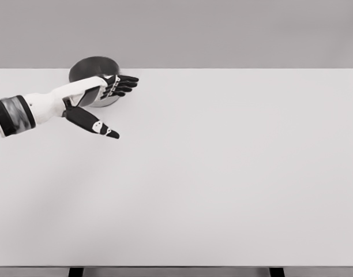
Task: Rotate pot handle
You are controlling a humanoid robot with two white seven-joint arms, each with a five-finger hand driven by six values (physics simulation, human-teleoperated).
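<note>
A round grey metal pot (90, 67) stands at the far left of the white table (222, 173), near its back edge. No handle of the pot shows; my hand covers its front. My left hand (110, 98) reaches in from the left edge and lies over the pot's front right side. Its dark fingers (122, 83) stretch out flat to the right past the pot's rim, and the thumb (96, 124) points away toward the table's front. The hand is open and holds nothing. Whether it touches the pot cannot be told. My right arm is out of view.
The table's back edge runs just behind the pot. Two dark table legs (76, 271) show below the front edge.
</note>
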